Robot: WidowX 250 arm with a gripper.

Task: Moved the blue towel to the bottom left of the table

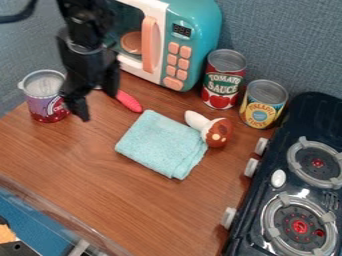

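Note:
The gripper [99, 106] hangs at the upper left over the wooden table, its two fingers apart and nothing seen between them. To its right and lower down, the light blue towel [162, 144] lies folded flat near the middle of the table, a short way from the fingers. A toy mushroom with a brown spotted cap [219, 132] rests against the towel's upper right edge.
Behind stand a teal toy microwave [196, 27], a tomato sauce can [224, 79] and a yellow-labelled can [263, 104]. A purple can [45, 96] is left of the gripper, a pink object [129, 101] right of it. The stove [268, 197] borders the right side.

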